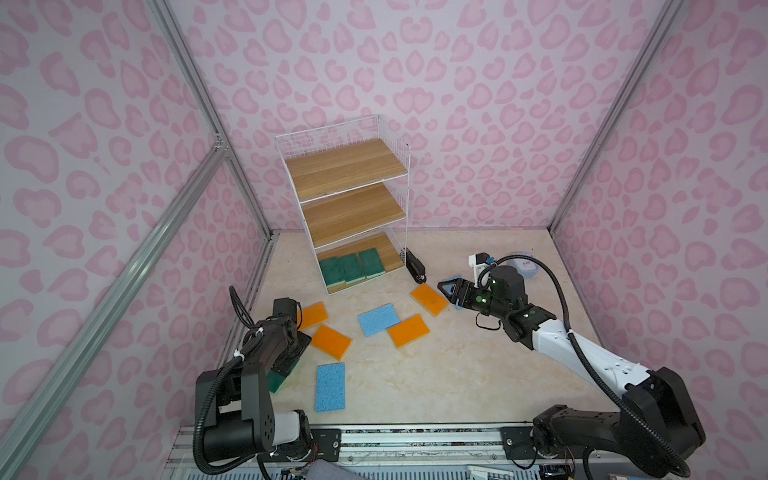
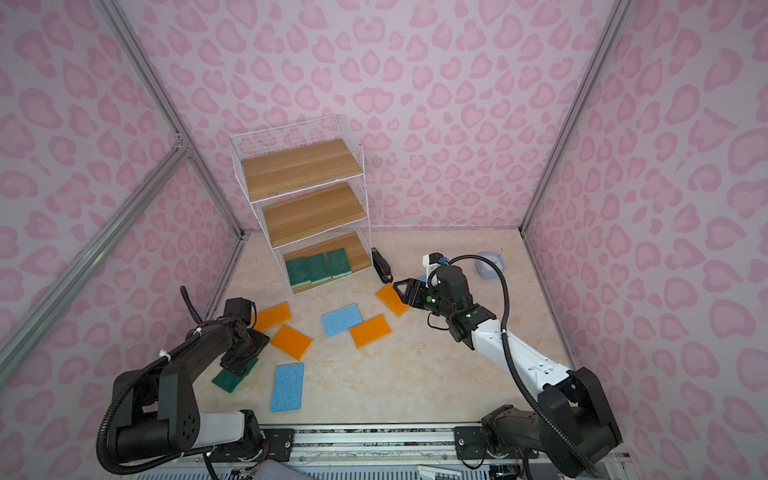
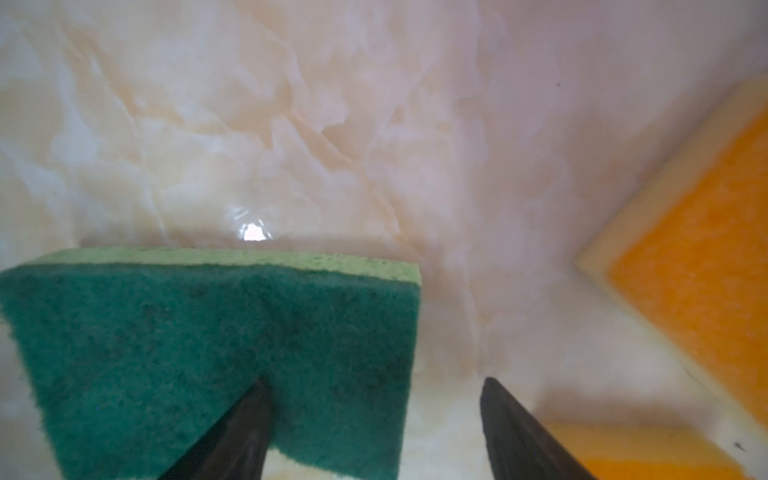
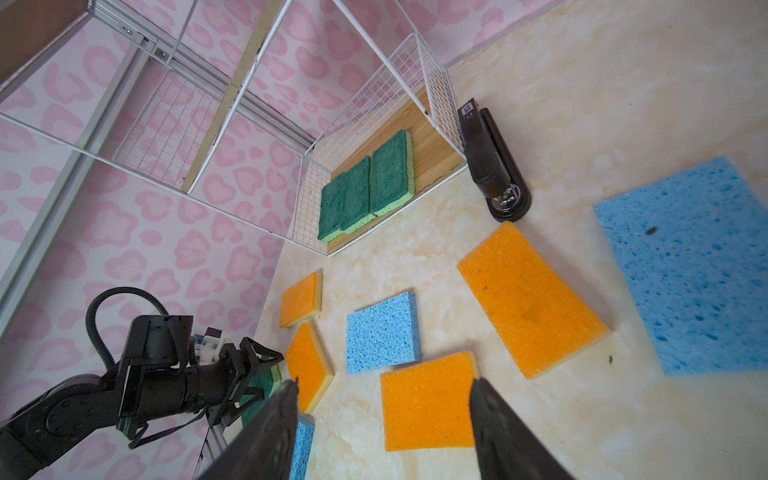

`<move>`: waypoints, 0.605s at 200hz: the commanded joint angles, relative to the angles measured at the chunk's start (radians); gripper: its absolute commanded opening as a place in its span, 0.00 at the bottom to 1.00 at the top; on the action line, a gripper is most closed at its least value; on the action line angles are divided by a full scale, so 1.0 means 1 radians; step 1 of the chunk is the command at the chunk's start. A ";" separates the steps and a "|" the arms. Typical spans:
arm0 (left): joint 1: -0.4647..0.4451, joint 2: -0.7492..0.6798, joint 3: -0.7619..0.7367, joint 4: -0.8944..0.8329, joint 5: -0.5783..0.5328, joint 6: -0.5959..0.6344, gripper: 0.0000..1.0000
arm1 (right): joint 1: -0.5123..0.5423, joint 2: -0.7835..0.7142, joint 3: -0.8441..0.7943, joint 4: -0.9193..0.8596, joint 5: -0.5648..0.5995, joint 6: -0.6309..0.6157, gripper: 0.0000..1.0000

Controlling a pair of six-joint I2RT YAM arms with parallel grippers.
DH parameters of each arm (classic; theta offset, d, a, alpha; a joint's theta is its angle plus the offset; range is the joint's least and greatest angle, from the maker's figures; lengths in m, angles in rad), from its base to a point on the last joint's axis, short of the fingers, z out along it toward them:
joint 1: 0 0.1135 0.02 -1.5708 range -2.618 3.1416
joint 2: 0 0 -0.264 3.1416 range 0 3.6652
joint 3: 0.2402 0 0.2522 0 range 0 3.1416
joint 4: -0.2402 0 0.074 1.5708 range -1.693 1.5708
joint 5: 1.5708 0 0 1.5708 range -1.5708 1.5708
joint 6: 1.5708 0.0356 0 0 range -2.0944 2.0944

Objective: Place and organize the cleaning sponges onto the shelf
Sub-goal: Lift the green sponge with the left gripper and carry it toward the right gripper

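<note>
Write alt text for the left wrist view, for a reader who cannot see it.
The left gripper, open, straddles the edge of a dark green sponge on the pale marbled table. An orange sponge lies nearby.

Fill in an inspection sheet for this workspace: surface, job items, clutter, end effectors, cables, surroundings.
Surface: marbled beige tabletop; nothing spilled seen.
Job's things: shelf upright at the back; three green sponges side by side on its bottom board; a fourth green sponge, four orange sponges and three blue sponges lie on the tabletop.
Clutter: black stapler beside the shelf's base; pale-blue case at the back right.
Grippers: left end effector open over the fourth green sponge; right end effector open, holding nothing.
Cables: black hoses loop along both arms.
Surroundings: pink-patterned walls, aluminium frame bars.
</note>
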 commanded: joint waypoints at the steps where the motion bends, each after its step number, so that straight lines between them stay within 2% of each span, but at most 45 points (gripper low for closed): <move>1: 0.003 0.035 -0.052 0.072 0.033 -0.016 0.75 | -0.005 0.005 -0.002 -0.005 0.010 -0.010 0.66; 12: 0.003 0.043 -0.065 0.090 0.041 -0.011 0.61 | -0.007 0.000 -0.003 -0.009 0.017 -0.015 0.65; 21: 0.004 0.051 -0.069 0.098 0.045 -0.007 0.42 | -0.009 -0.004 -0.003 -0.015 0.023 -0.019 0.65; 32: 0.004 0.059 -0.069 0.099 0.049 -0.002 0.15 | -0.010 -0.010 -0.003 -0.020 0.029 -0.022 0.65; 39: 0.004 0.061 -0.067 0.098 0.051 0.003 0.05 | -0.012 -0.011 -0.003 -0.022 0.032 -0.024 0.65; 65: 0.004 0.021 -0.068 0.085 0.060 0.025 0.04 | -0.013 -0.013 -0.002 -0.027 0.033 -0.028 0.65; 89: -0.022 -0.092 -0.041 0.042 0.082 0.080 0.04 | -0.013 -0.011 -0.001 -0.034 0.031 -0.030 0.65; 103: -0.072 -0.175 0.011 -0.004 0.076 0.128 0.04 | -0.015 -0.012 0.002 -0.038 0.031 -0.030 0.65; 121: -0.178 -0.254 0.110 -0.058 0.070 0.197 0.03 | -0.022 -0.014 0.002 -0.038 0.029 -0.029 0.65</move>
